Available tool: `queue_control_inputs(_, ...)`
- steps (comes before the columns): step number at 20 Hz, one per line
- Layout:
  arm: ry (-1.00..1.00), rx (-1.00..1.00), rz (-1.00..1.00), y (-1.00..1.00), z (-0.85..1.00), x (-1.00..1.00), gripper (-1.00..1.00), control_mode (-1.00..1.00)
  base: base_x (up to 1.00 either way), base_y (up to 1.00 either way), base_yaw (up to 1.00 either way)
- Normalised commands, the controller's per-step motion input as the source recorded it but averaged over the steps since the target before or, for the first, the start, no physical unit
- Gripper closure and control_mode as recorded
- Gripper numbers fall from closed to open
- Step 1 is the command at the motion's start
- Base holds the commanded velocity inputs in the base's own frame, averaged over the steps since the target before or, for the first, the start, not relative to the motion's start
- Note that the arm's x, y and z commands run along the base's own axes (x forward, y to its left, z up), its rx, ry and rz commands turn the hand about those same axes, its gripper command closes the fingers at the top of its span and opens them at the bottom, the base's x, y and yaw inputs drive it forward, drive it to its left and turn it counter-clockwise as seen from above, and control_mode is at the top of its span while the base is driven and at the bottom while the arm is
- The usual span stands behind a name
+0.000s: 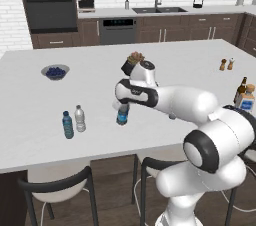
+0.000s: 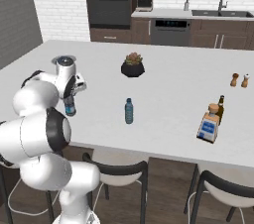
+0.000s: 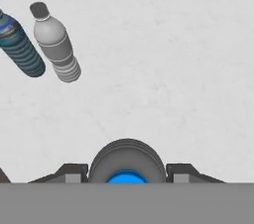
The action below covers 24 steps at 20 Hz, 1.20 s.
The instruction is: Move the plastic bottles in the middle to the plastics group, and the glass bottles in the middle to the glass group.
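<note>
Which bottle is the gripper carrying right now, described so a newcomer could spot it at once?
On the big white island counter, look left of centre near the front edge, where two small bottles stand as a pair. Just to their right, the gripper is shut on a greyish water bottle with a blue label and blue cap, the one bottle there with fingers around it.

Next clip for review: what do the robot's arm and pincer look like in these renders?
The arm is built of glossy white, rounded segments joined by dark grey to black bands at the joints, with a dark cap ring on one joint. No cables are visible. The pincer has two small, blocky dark grey fingers.
</note>
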Motion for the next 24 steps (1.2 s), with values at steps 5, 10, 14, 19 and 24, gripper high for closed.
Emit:
queue_control_inputs(5,0.00,-0.01,0.18,0.79,0.00,0.27,1.00,-1.00,0.00,0.00,0.00)
queue_control_inputs(10,0.00,-0.03,0.05,0.57,-0.07,0.11,1.00,-1.00,0.00,0.00,0.00)
queue_control_inputs(14,0.00,-0.07,0.00,0.31,-0.01,0.13,1.00,-1.00,0.00,0.00,0.00)
queue_control_inputs(19,0.00,-0.05,0.00,0.17,-0.01,0.18,1.00,-1.00,0.00,0.00,0.00)
queue_control_inputs(24,0.00,-0.01,0.00,0.09,-0.06,0.20,1.00,-1.00,0.00,0.00,0.00)
